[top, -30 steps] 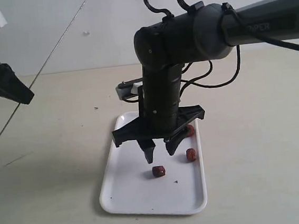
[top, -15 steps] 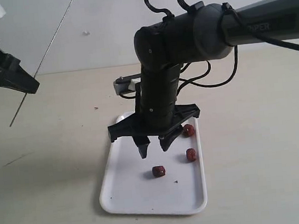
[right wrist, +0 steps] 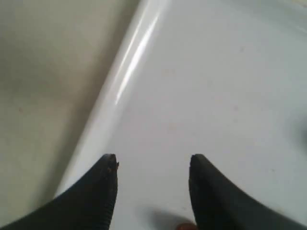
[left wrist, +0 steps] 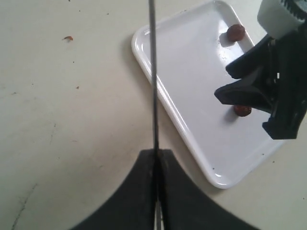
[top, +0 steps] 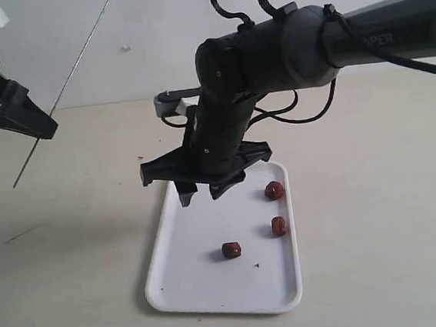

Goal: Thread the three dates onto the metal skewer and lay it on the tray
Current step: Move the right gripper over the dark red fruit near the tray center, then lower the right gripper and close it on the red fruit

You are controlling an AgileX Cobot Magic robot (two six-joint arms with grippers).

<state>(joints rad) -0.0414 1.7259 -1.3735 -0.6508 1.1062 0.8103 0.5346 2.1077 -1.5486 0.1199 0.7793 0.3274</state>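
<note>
skewer point(top: 71, 73) clamped (left pincer point(top: 45, 132)), dates point(top: 231, 249) on tray point(top: 191, 282)

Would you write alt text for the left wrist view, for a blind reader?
The shut left gripper holds the skewer, pointing out over the table. Beyond lies the tray with two dates in sight, the right arm above it.

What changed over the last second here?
The right tool, open and empty, lifted and swung toward the left arm, over the tray, away from the dates. The left tool raised the skewer slightly, still gripping it. All three dates stayed put.
</note>
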